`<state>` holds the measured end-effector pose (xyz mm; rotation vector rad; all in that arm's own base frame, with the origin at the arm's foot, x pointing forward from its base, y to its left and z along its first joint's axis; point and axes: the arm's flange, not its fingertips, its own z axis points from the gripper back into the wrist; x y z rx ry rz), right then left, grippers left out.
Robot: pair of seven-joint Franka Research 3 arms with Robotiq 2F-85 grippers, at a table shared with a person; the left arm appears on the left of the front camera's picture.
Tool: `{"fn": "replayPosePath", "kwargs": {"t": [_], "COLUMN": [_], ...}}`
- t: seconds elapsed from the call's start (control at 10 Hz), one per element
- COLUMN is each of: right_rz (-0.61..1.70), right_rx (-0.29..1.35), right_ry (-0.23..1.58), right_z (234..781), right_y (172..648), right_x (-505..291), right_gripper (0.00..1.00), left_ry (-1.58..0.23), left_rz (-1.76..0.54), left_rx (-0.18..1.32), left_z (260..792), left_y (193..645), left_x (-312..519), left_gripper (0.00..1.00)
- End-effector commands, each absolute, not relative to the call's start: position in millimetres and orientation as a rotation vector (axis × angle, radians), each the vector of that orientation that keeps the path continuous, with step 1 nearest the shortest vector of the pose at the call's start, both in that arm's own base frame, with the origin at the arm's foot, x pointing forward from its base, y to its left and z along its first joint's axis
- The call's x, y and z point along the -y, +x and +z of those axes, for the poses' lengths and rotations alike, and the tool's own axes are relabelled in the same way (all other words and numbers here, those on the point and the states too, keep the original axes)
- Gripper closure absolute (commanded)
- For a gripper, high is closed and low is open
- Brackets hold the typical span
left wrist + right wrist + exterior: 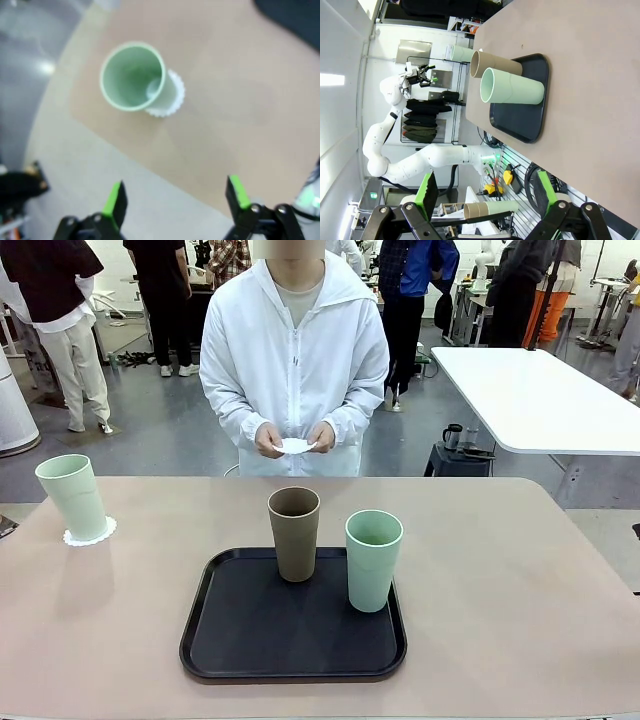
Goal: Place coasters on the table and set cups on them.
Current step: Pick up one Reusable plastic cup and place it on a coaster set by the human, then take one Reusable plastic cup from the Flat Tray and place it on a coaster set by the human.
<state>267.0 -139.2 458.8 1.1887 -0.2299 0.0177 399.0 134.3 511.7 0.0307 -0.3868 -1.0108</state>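
One mint cup (pixel 73 497) stands on a lacy white coaster (pixel 91 533) at the far left of the beige table (pixel 520 590). From above, my left gripper (pixel 175 195) looks down on this cup (pixel 133 76) and its coaster (pixel 171 97), open and well clear of them. The brown cup (pixel 294 532) and the second mint cup (pixel 373 559) stand on the black tray (pixel 250 640). The person at the far side holds another coaster (pixel 295 446) in both hands. My right gripper (pixel 485 192) is open, off the table's side, facing the brown cup (pixel 495 65) and mint cup (pixel 510 90).
A white table (pixel 540 400) stands at the back right with a small dark mug (pixel 452 435) beside it. Other people stand farther off. My left arm (pixel 373 162) shows raised in the right wrist view. Bare tabletop lies right of the tray.
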Motion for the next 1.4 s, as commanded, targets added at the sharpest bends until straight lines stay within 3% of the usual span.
{"fn": "replayPosePath", "kwargs": {"t": [0.0,0.3,1.3], "right_rz": [0.023,0.023,0.023], "right_rx": [0.237,0.237,0.237], "right_ry": [1.204,1.204,1.204], "right_z": [459,459,459], "right_y": [267,267,267], "right_x": [140,140,140], "right_gripper": [0.0,0.0,0.0], "left_ry": [0.082,0.027,0.027], "left_rz": [-0.953,-0.952,-0.963], "left_rx": [0.267,0.179,0.183], "left_z": [508,512,506], "left_y": [387,379,378], "left_x": [-111,-96,-94], "left_gripper": [0.0,0.0,0.0]}}
